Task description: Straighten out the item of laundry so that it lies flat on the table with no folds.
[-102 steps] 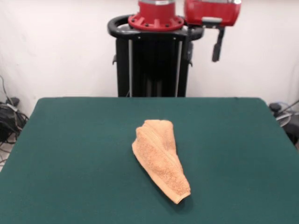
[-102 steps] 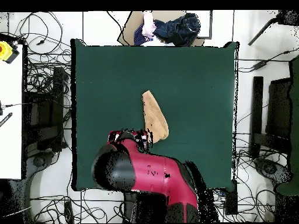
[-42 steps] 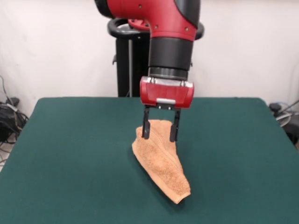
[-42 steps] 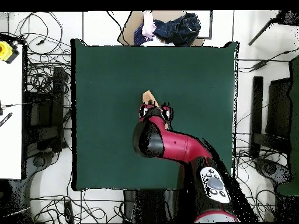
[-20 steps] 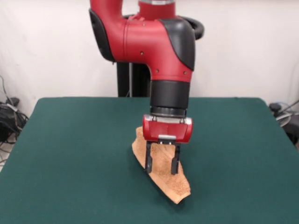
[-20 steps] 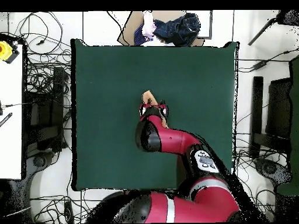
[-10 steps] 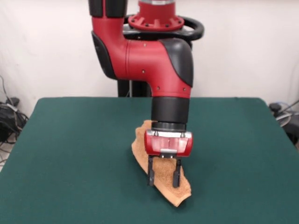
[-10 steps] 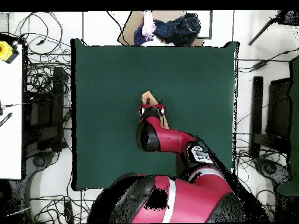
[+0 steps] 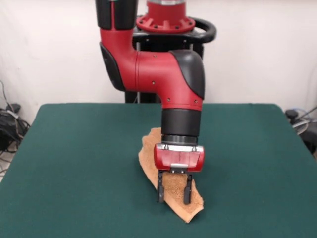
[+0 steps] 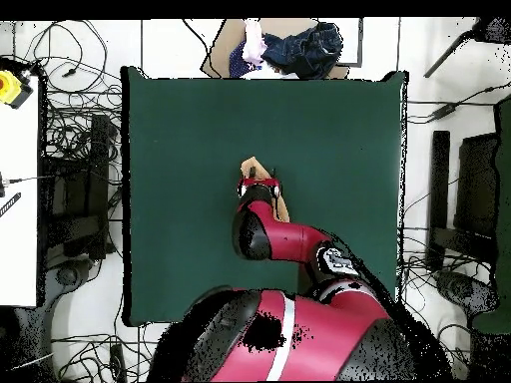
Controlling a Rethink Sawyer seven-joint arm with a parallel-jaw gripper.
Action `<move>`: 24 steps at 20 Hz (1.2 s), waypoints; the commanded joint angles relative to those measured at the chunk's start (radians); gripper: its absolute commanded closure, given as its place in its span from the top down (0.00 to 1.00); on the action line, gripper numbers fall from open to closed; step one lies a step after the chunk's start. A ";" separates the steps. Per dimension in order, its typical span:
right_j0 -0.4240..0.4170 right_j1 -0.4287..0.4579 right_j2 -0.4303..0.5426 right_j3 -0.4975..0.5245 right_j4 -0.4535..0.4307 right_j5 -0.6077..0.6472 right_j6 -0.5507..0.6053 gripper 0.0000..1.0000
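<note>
we had the gripper [image 9: 173, 193] with jaws spread over the near end of the towel [image 9: 168, 178], bunched long and narrow mid-table [image 9: 74, 148], and judged it soft, light and limp, best pinched at a loose corner.

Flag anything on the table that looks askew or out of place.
The towel is the odd thing: it lies bunched into a long folded wedge, slanted across the middle of the table, not spread flat. The open gripper straddles its narrow end. Nothing looks spilled or damaged.
</note>
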 commanded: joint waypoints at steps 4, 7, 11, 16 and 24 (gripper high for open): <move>0.034 0.055 -0.011 -0.024 -0.051 0.132 0.086 1.00; 0.000 0.000 0.041 -0.028 -0.061 0.323 0.030 1.00; -0.038 -0.044 0.111 -0.064 -0.043 0.566 -0.034 1.00; -0.049 -0.032 0.151 -0.106 -0.042 0.677 -0.033 1.00; -0.047 -0.006 0.173 -0.126 -0.073 0.706 -0.006 1.00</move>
